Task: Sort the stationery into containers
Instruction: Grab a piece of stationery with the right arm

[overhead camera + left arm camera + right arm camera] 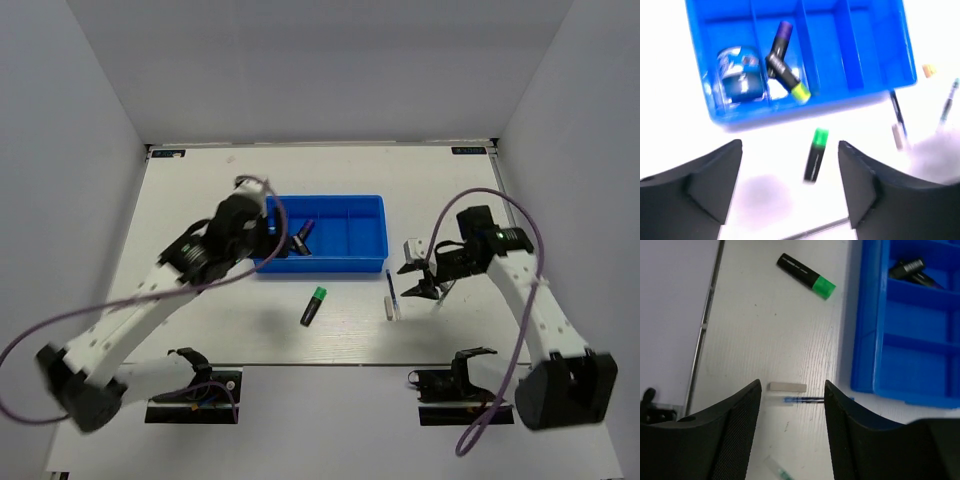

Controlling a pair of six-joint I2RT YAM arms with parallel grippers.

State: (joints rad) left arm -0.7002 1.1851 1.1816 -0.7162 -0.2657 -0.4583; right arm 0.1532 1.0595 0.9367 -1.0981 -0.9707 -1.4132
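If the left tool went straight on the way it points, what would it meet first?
Probably the blue tray or the things in it, in line with the gap of the open left tool, beyond the green-capped highlighter on the table; depth unclear.

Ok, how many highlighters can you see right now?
3. The green-capped highlighter lies on the table just outside the blue tray. The purple-capped highlighter and the yellow-capped highlighter lie together in one tray compartment. None seems hidden.
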